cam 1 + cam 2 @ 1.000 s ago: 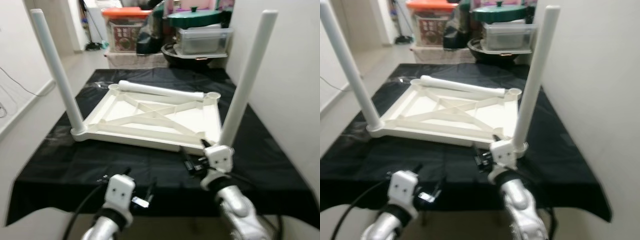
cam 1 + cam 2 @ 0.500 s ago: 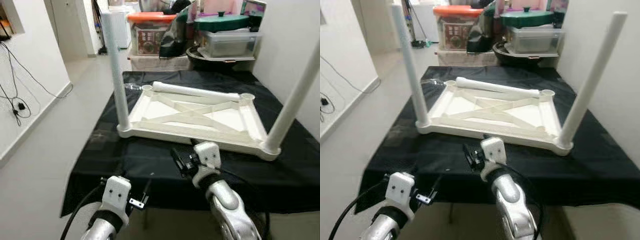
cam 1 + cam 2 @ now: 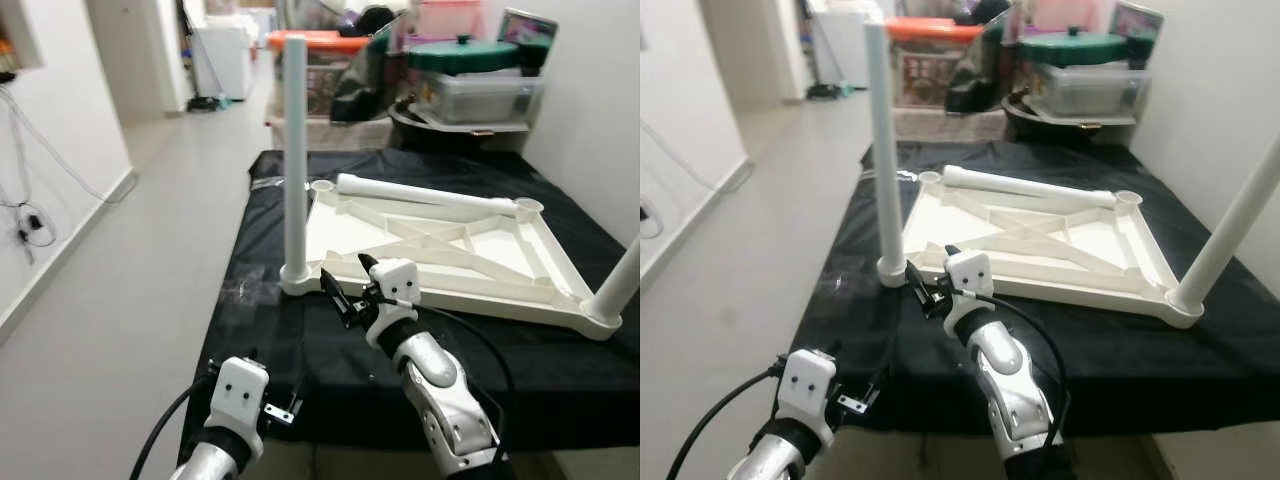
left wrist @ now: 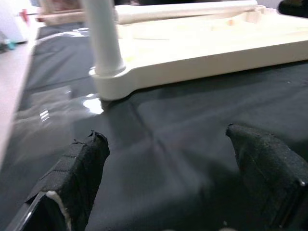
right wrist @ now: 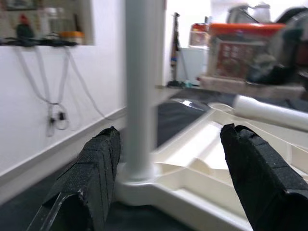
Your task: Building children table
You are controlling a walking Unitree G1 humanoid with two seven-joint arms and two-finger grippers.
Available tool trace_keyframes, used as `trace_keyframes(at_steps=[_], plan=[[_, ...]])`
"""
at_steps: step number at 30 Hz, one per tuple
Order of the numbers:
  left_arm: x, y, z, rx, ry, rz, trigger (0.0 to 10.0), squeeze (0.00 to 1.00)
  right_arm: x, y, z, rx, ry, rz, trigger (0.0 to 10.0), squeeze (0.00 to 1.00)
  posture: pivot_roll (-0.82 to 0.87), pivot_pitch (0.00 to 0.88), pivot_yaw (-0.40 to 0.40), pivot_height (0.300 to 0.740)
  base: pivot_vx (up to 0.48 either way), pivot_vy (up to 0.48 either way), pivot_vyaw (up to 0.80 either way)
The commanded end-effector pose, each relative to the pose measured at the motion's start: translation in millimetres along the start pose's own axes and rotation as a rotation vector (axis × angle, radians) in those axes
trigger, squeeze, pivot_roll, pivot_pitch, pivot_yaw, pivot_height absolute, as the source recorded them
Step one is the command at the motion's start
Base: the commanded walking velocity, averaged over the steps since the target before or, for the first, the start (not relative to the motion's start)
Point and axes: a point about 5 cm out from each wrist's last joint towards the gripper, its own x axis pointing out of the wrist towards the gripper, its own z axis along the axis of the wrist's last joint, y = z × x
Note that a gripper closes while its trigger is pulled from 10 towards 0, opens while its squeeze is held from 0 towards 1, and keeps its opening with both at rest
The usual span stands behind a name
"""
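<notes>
Right gripper (image 3: 345, 297), fingers spread wide, nears upright leg (image 3: 294, 160), centre-left.
A careless bump could loosen it from the tabletop (image 3: 450, 250).

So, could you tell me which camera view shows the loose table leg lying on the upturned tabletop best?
The right eye view: the loose leg lies whole across the far edge of the tabletop. The left eye view matches it; both wrist views catch blurred parts.
</notes>
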Motion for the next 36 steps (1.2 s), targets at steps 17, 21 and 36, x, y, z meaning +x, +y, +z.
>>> trace_keyframes(at_steps=[17, 21, 36], plan=[[-4.8, -5.0, -0.8, -0.007, 0.019, -0.012, 10.0, 0.0, 16.4, -64.3, -7.5, -0.014, 0.078, -0.205, 10.0, 0.0, -0.02, 0.0, -0.004, 0.74, 0.0, 0.0, 0.0], [-5.4, -5.3, -0.3, -0.01, 0.02, -0.01, 10.0, 0.0, 15.7, -77.0, -8.5, -0.049, 0.096, -0.219, 10.0, 0.0, -0.02, 0.0, -0.007, 0.74, 0.0, 0.0, 0.0], [-6.3, -5.5, 2.3, -0.025, 0.016, -0.003, 10.0, 0.0, 25.1, -126.0, 2.8, -0.212, 0.24, -0.124, 10.0, 0.0, -0.02, 0.011, -0.009, 0.74, 0.0, 0.0, 0.0]])
